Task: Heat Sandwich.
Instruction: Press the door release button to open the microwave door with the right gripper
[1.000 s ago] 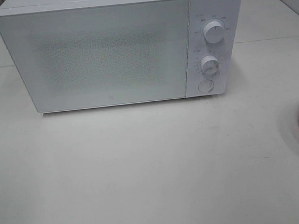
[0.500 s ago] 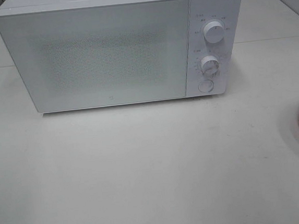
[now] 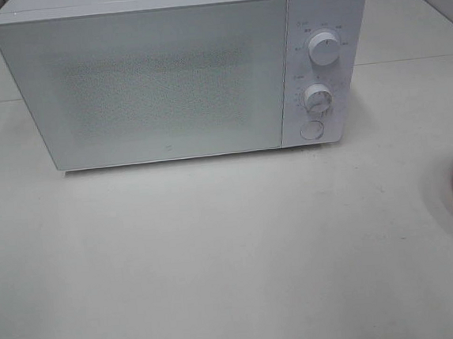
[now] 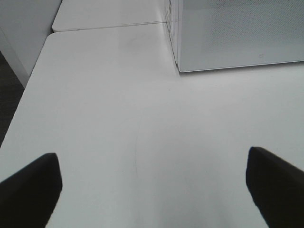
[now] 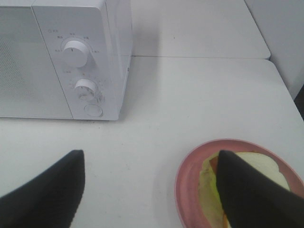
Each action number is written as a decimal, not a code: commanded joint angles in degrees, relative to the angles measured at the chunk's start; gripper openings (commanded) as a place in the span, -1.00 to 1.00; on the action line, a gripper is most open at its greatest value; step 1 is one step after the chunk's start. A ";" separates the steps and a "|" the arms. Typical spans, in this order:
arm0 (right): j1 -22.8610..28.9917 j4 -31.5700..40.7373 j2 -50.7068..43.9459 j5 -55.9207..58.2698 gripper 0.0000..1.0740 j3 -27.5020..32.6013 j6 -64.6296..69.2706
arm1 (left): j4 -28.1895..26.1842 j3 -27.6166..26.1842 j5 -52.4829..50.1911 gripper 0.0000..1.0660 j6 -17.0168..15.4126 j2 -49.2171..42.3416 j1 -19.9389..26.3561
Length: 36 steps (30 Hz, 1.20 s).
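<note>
The left end effector (image 4: pixel 152 186), jaws spread and empty, hovers over the worktop (image 3: pixel 218 257) ahead of the left corner of the microwave (image 3: pixel 178 70), probably staged for its closed door. The right end effector (image 5: pixel 149 190), also open and empty, hovers front-right of the microwave above the sandwich (image 5: pixel 266 164) on its pink plate (image 5: pixel 187 166), probably staged for pickup. One finger hides part of the sandwich, and the high view crops the plate to a rim sliver.

I see a white sliced-bread sandwich (image 5: pixel 259 164) with pale crusts and green-yellow filling showing at its edge. It lies flat on a round pink plate (image 5: pixel 187 166), covering most of it; part is hidden from me.
</note>
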 commanded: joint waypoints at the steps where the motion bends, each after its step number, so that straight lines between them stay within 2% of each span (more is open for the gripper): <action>1: 0.23 0.52 3.15 -5.10 0.40 -0.29 0.00 | 0.06 0.06 -0.46 0.94 -0.11 -1.32 0.11; 18: 0.23 0.52 20.57 -23.89 0.40 -0.29 0.00 | 0.06 0.06 -0.46 0.94 -0.11 -1.32 0.11; 24: 0.23 0.00 29.05 -35.75 0.40 0.17 0.00 | 0.06 0.06 -0.46 0.94 -0.11 -1.32 0.11; 27: 0.23 0.29 33.40 -46.47 0.40 3.04 0.00 | 0.06 0.06 -0.46 0.94 -0.11 -1.32 0.11; 32: 0.69 0.34 36.73 -55.29 0.40 6.88 0.00 | 0.06 0.06 -0.46 0.94 -0.11 -1.32 0.11; 35: 2.01 0.52 39.13 -62.11 0.40 9.40 -1.26 | 0.06 0.06 -0.46 0.94 -0.11 -1.32 0.11; 36: 3.90 2.35 41.48 -68.07 0.40 11.23 -3.04 | 0.06 0.06 -0.46 0.94 -0.11 -1.32 0.11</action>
